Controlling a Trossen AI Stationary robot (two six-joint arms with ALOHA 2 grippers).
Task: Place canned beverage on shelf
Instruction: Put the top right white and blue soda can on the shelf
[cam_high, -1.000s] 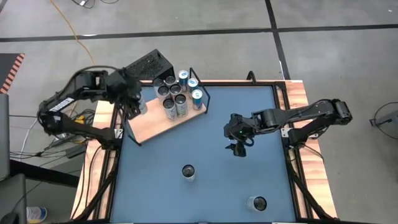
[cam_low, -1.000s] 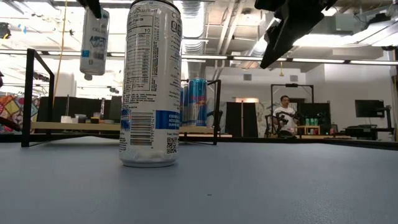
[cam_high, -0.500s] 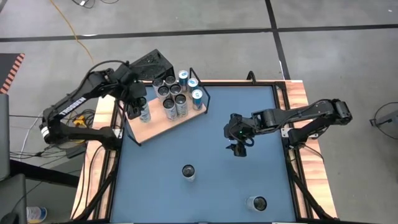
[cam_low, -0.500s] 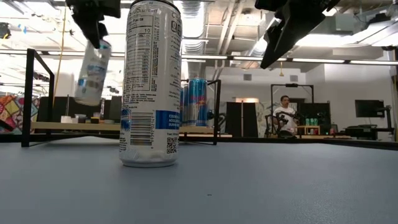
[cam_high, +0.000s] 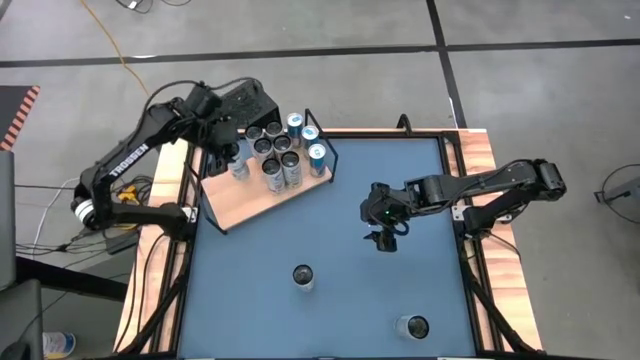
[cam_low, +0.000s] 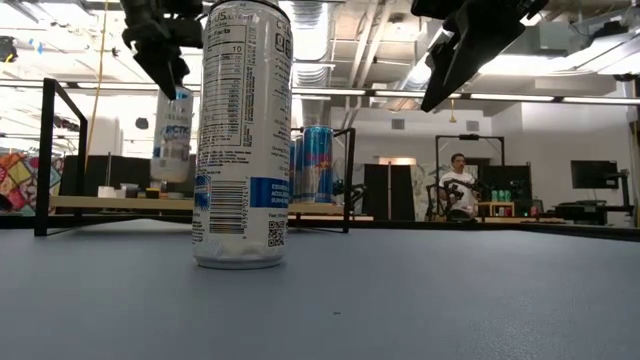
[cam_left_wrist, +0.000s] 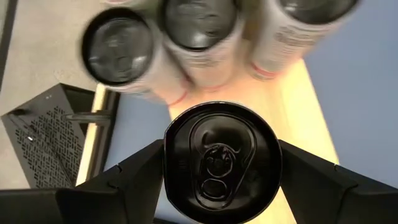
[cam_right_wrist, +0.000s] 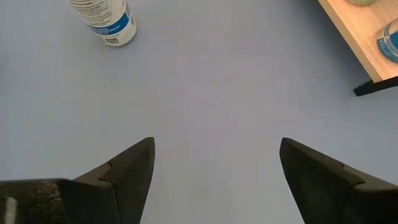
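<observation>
My left gripper (cam_high: 235, 157) is shut on a white-and-blue can with a black top (cam_left_wrist: 221, 163). It holds the can over the far left part of the shelf, a pale-wood board (cam_high: 262, 200) with a black wire frame (cam_high: 326, 152). Several cans (cam_high: 280, 155) stand on their bases on the board, right beside the held can. Two more cans (cam_high: 302, 276) (cam_high: 413, 327) stand on the blue tabletop. My right gripper (cam_high: 383, 238) hangs open above the table's middle right, with nothing between its fingers (cam_right_wrist: 134, 165). My left gripper pinches the can between its two fingers (cam_left_wrist: 134, 171), on opposite sides just below the top rim (cam_left_wrist: 171, 163). The fingers slant down at it from above. The can (cam_low: 172, 135) hangs upright below them; its base shows a little above the board.
A black perforated box (cam_high: 243, 103) sits beyond the shelf's far left corner. Wooden rails (cam_high: 480, 200) border the blue tabletop (cam_high: 340, 300). The near can (cam_low: 243, 135) fills the low view's left middle. A person (cam_low: 458, 185) sits far back in the room.
My left gripper has carried the can from the shelf's left edge toward the cans on the board, and it has come lower. The can hung tilted half a second ago and now stands upright. The gripper has also rolled.
</observation>
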